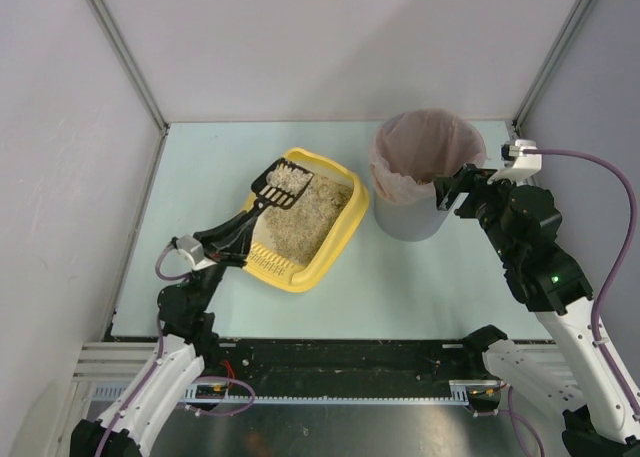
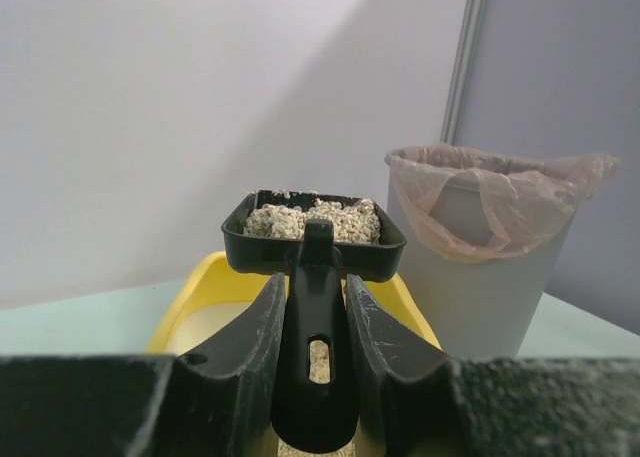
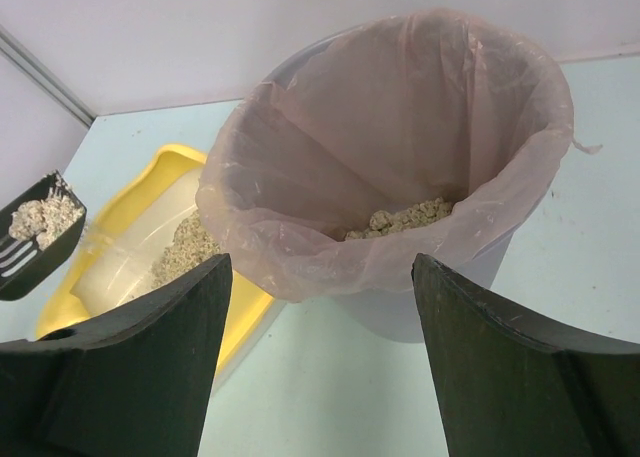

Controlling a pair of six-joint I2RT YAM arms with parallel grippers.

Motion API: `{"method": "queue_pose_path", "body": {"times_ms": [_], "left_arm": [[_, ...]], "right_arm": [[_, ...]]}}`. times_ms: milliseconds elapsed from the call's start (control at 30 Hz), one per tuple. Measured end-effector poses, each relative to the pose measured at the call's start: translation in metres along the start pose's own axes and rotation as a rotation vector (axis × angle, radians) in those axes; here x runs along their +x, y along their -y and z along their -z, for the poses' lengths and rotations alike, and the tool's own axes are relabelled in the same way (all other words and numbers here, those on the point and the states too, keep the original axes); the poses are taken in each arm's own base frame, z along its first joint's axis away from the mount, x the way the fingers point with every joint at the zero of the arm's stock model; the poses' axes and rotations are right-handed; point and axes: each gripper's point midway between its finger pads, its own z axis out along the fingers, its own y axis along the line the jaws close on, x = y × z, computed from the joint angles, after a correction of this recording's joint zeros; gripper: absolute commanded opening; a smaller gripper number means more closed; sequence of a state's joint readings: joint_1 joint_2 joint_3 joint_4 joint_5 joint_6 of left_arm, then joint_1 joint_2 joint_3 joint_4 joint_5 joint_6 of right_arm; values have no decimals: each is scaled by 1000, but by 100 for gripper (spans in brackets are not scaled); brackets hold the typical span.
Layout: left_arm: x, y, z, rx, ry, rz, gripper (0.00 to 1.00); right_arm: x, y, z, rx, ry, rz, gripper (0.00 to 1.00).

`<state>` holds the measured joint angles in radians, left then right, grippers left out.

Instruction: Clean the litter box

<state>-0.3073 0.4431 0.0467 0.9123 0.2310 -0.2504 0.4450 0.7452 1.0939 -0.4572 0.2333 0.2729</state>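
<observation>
I've got left gripper (image 2: 313, 312) clamped on loaded scoop (image 2: 312, 232), left of bin (image 1: 405, 219); right gripper (image 1: 452, 190) spread empty beside bin; some clumps (image 3: 405, 217) binned; litter box (image 1: 300, 275) part done.

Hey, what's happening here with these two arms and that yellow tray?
The left gripper holds a black scoop by its handle, loaded with litter clumps and raised over the yellow litter box. The right gripper is open and empty, next to the rim of the grey bin with a pinkish liner. Some litter already lies in the bin.
</observation>
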Motion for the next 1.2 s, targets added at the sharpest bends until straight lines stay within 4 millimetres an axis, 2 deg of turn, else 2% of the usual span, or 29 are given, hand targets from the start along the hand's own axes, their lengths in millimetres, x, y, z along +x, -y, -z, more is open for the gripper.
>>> {"method": "queue_pose_path", "body": {"times_ms": [267,367,567,900,1200], "left_arm": [[2,-9,1,-30,-9,32,0],[6,-5,0,-10,-22,61,0],[-2,-7,2,-12,-1,82,0],[14,-14,5,-37,-67,113,0],[19,-15,8,-34,-92,108,0]], "right_arm": [[-2,2,2,8,11,-2,77],[-3,3,2,12,12,-1,77],[-3,4,2,16,12,4,78],[-1,5,0,24,7,9,78],[1,7,-1,34,2,11,78]]}}
